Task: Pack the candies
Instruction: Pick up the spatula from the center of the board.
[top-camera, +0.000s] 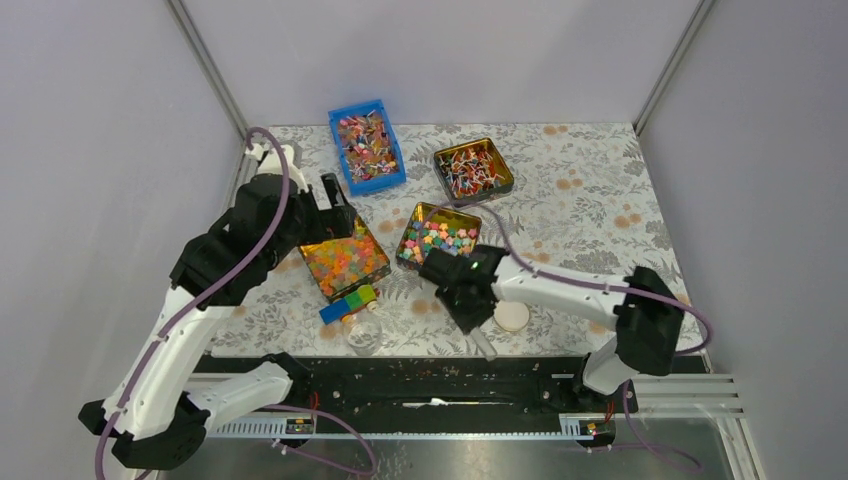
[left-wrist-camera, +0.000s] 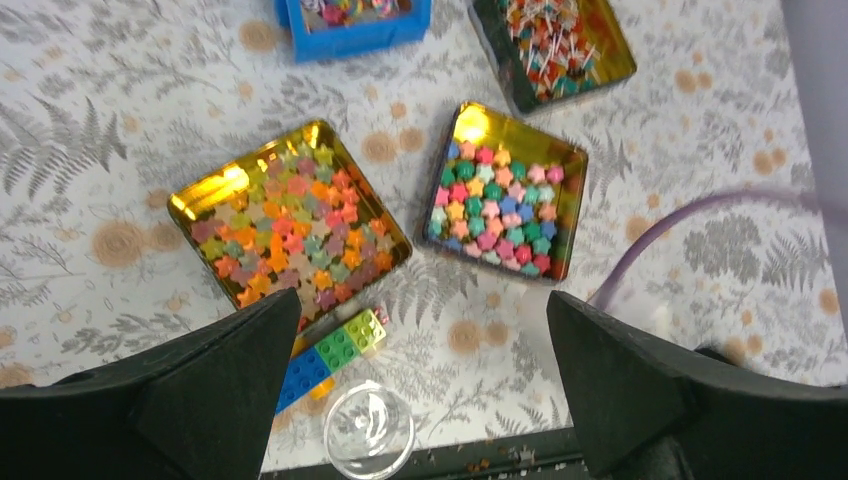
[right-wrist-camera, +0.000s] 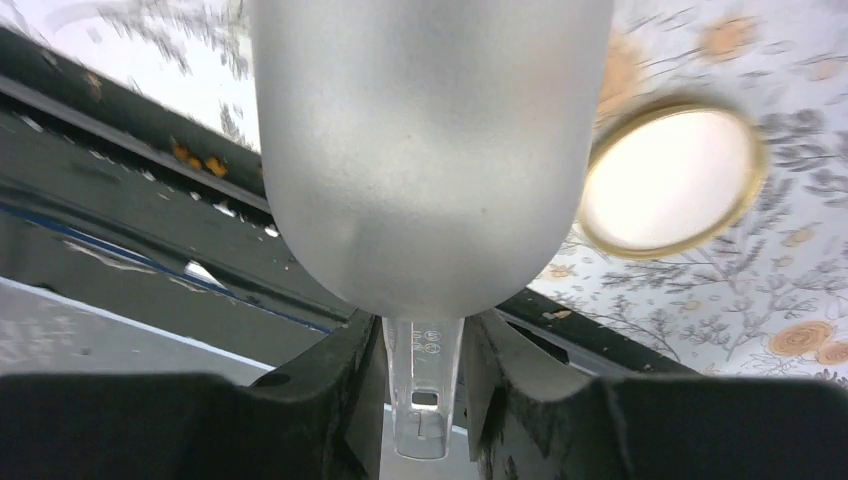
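The candies (top-camera: 437, 238), small opaque stars in pink, green, blue, yellow and orange, fill a gold tin at the table's middle; they also show in the left wrist view (left-wrist-camera: 497, 210). My right gripper (top-camera: 468, 310) is near the front edge, just below that tin, and in its wrist view (right-wrist-camera: 425, 380) it is shut on the handle of a clear plastic scoop (right-wrist-camera: 430, 150). I see only the scoop's frosted underside, so its contents are hidden. My left gripper (top-camera: 335, 205) is open and empty, its jaws (left-wrist-camera: 422, 300) held high and wide apart above the table.
A gold tin of translucent orange gummies (top-camera: 343, 262) lies left of the candies. A row of toy bricks (top-camera: 348, 303) and a clear glass jar (top-camera: 365, 335) sit at the front. A round lid (top-camera: 512, 317) lies beside the right gripper. A blue bin (top-camera: 366, 146) and a tin of wrapped sweets (top-camera: 472, 171) stand at the back.
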